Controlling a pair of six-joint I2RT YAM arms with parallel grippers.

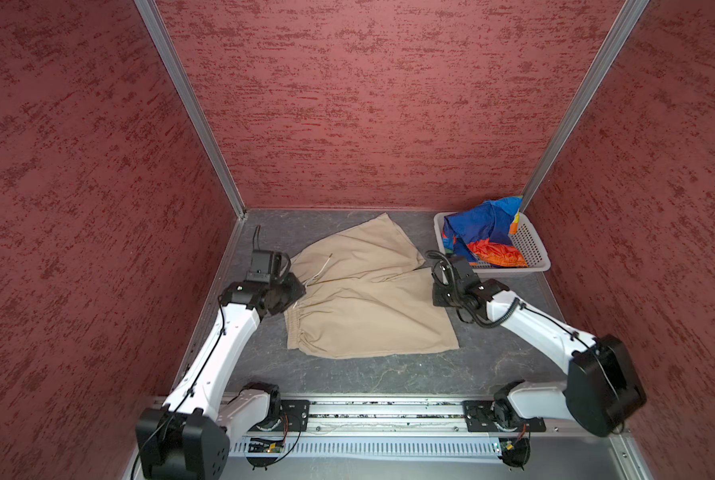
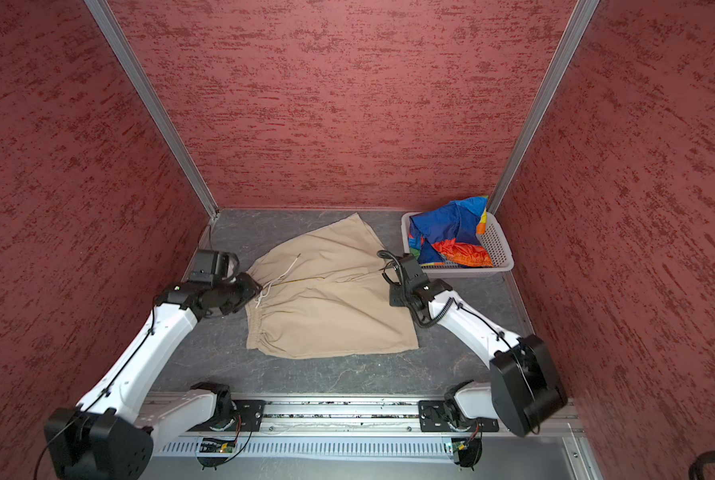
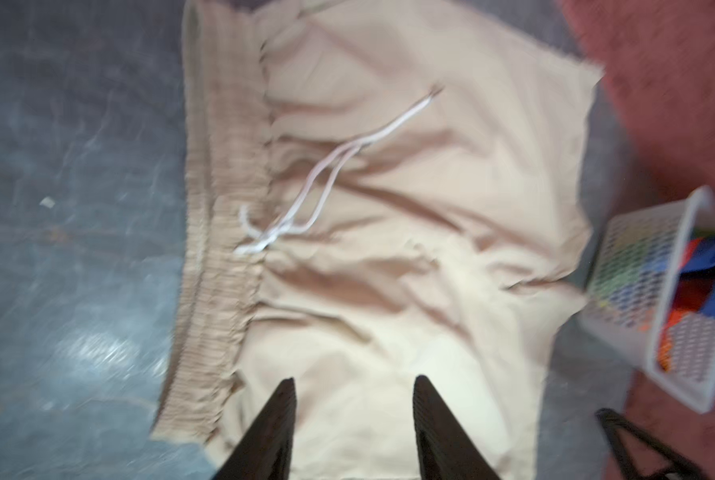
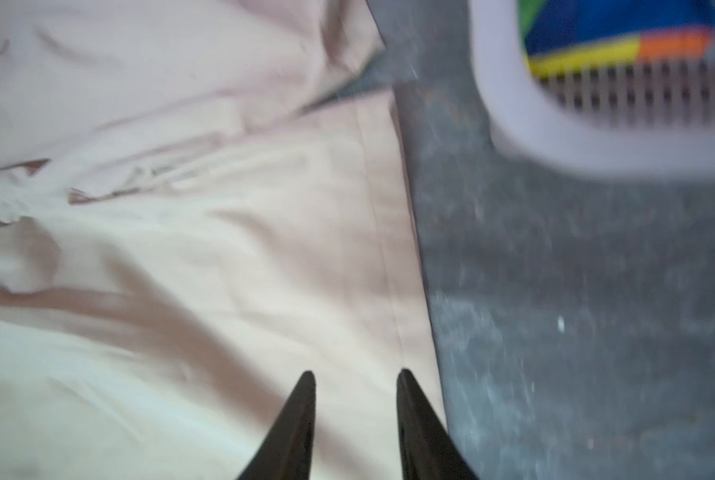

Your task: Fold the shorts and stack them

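The beige shorts (image 1: 368, 299) (image 2: 326, 303) lie spread flat on the grey table, waistband to the left, both legs to the right. A white drawstring (image 3: 326, 183) trails over their front. My left gripper (image 3: 355, 380) hovers over the waistband end (image 1: 293, 291), open, with nothing between its fingers. Over the hem of the near leg my right gripper (image 4: 356, 374) is open with a narrower gap, holding nothing. The rainbow-striped shorts (image 1: 480, 237) (image 2: 447, 232) sit crumpled in the basket. Both wrist views are blurred.
A white perforated basket (image 1: 534, 249) (image 2: 501, 249) stands at the back right corner, close behind my right wrist. Red walls close in the table on three sides. Bare grey tabletop (image 1: 368, 374) lies in front of the beige shorts.
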